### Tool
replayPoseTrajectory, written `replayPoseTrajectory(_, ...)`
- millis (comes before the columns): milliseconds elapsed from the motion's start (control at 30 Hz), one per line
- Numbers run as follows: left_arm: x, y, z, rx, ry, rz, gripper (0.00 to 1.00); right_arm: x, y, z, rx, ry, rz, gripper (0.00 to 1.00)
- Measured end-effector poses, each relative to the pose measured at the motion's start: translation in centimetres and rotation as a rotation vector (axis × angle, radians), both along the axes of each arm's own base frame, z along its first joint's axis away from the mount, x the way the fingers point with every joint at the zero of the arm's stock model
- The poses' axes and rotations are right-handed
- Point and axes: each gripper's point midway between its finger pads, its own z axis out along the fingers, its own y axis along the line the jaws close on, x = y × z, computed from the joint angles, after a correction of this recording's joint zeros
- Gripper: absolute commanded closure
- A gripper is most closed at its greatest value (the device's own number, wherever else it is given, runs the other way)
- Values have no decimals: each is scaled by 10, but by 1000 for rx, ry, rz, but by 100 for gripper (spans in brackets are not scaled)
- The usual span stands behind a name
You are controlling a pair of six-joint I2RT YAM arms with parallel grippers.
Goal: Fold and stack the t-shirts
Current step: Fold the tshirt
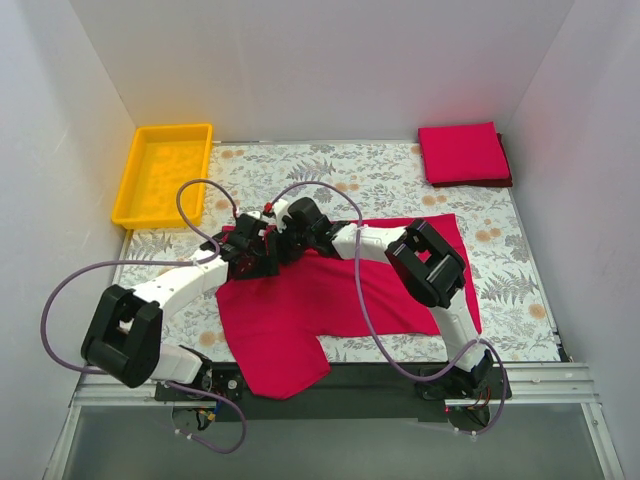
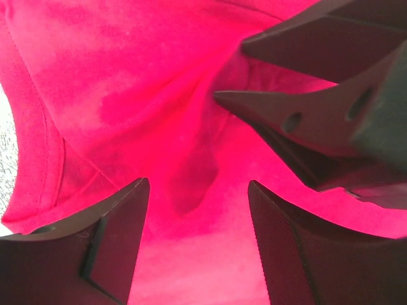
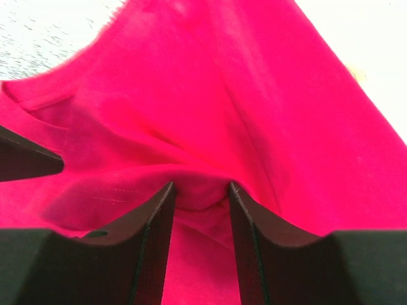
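White-walled bay, floral table (image 1: 370, 175). Shirt (image 1: 300, 310) is spread near centre, one sleeve draped over the near edge. Folded stack (image 1: 462, 152) is sited far right, tray (image 1: 128, 195) far left. Right gripper (image 3: 200, 187) is part open at a cloth ridge; left gripper (image 2: 197, 190) is held wide over cloth, nothing gripped. Risks judged: fingers knocked together, being crowded; shirt dragged off the near edge by a one-sided pull. Open room is noted far centre.

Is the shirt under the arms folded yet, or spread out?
Spread out: the t-shirt lies open across the table, bunched only where the right gripper straddles a ridge.
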Motion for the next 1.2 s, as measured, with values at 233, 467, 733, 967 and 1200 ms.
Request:
replayPoseTrajectory(233,12,2,-18,90,43,14,83,10,-8,-6,-4,21,-37,54)
replayPoseTrajectory(467,6,20,-36,166,106,48,100,6,-5,-5,2,22,-15,54)
replayPoseTrajectory(733,13,26,-27,83,93,92,100,-3,-13,-1,2,29,-5,54)
replayPoseTrajectory(967,17,20,-20,-20,91,82,100,-14,-25,6,3,4,20,53)
replayPoseTrajectory(1200,20,19,-19,-84,104,72,100,-26,-31,9,-46,-114,33,52)
